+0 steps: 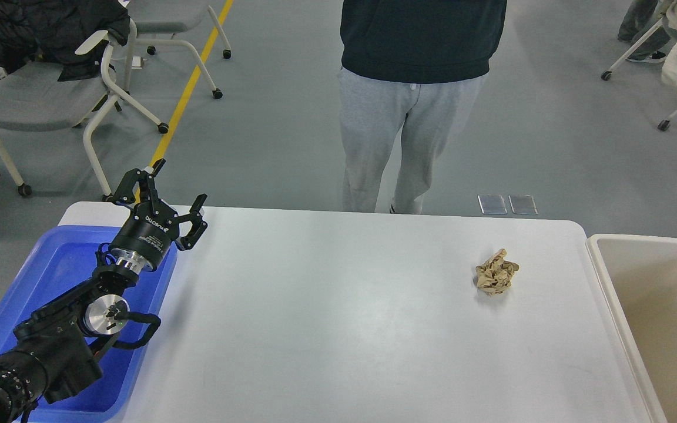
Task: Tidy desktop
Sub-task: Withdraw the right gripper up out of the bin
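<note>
The desktop [338, 329], a large smooth white tabletop with rounded corners, fills most of my view from the lower edge up to about the middle. Beyond its far edge lies a grey floor with a yellow line running across it at upper left.

A person [415, 100] in a dark top and light grey trousers stands just behind the far edge of the desktop, near its middle; only the torso and legs show.

A grey office chair [39, 100] with a white frame and a dark jacket draped on it stands on the floor at upper left.

A blue plastic tray [56, 267] sits on the left end of the desktop, reaching down to the lower edge of the view. A beige bin [638, 294] stands just beside the right end of the desktop; something silvery and crinkled, possibly foil or plastic film, lies at its right side, cut off by the edge.

My left arm comes in from the lower left and stretches over the tray. My left gripper [177, 197] is raised above the tray's far right corner, its two black fingers spread wide apart with nothing between them. My right gripper is out of sight.

A crumpled ball of brown paper [496, 271] rests on the right part of the desktop, near the bin and well apart from my gripper.
</note>
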Available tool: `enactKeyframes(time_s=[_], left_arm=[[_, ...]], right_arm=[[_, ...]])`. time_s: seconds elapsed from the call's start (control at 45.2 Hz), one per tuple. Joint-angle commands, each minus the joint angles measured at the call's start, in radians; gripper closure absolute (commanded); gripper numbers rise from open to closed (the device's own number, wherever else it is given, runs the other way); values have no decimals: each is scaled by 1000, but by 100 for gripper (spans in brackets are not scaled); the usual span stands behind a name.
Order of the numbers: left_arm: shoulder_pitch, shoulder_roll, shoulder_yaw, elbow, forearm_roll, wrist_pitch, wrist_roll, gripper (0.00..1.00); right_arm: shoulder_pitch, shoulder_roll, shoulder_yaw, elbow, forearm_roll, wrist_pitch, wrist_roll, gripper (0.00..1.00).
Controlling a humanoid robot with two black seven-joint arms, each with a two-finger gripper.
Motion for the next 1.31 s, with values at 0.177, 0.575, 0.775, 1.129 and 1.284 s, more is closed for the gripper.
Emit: enactKeyframes(time_s=[0.177, 0.575, 0.775, 1.129, 1.284], left_arm=[[0, 0, 0, 0, 0, 0, 0, 0], [0, 0, 0, 0, 0, 0, 0, 0], [0, 0, 0, 0, 0, 0, 0, 0], [0, 0, 1, 0, 0, 0, 0, 0], [0, 0, 1, 0, 0, 0, -2, 0]], right_arm=[[-23, 68, -6, -8, 2, -7, 6, 100], [-5, 86, 0, 0, 2, 6, 57, 0], [47, 66, 16, -2, 17, 6, 57, 0], [219, 5, 28, 9, 173, 5, 49, 0], [310, -58, 74, 133, 287, 5, 47, 0]])
